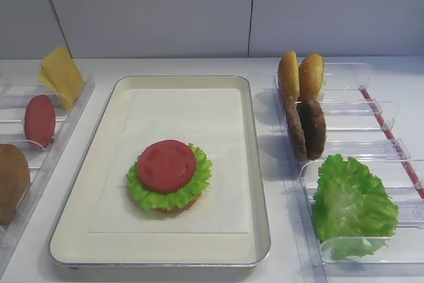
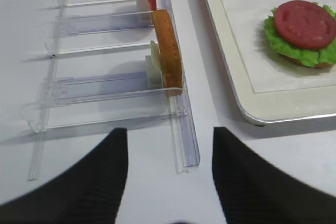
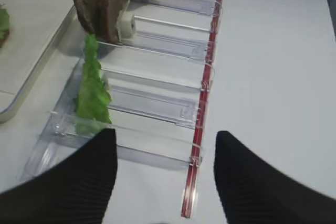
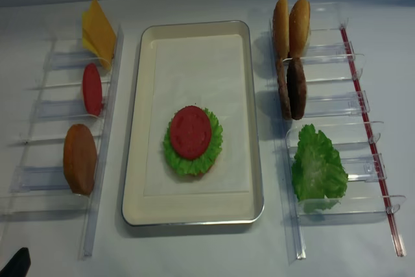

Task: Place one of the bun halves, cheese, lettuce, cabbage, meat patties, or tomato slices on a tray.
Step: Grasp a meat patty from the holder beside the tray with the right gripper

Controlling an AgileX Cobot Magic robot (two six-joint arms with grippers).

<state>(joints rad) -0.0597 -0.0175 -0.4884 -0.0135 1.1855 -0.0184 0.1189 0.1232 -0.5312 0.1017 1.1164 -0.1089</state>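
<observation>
On the tray, toward its near end, sits a part-built stack: bun half at the bottom (only a sliver of it shows), lettuce over it, tomato slice on top. Likely next pick is a meat patty; two meat patties stand on edge in the right rack, just behind the spare lettuce leaf and in front of two upright bun halves. Left rack holds cheese, another tomato slice and a bun half, all upright.

Patty judged light, stiff, rough-grained, so not slippery; pinch across its flat faces near the top edge, where it rises clear of the rack dividers. Lettuce looks soft and floppy, cheese thin and bendy, both harder to pinch cleanly.

Right hand is empty with jaws part open, well above the bench by the near end of the right rack. Left hand likewise part open and empty, near the left rack's end.
</observation>
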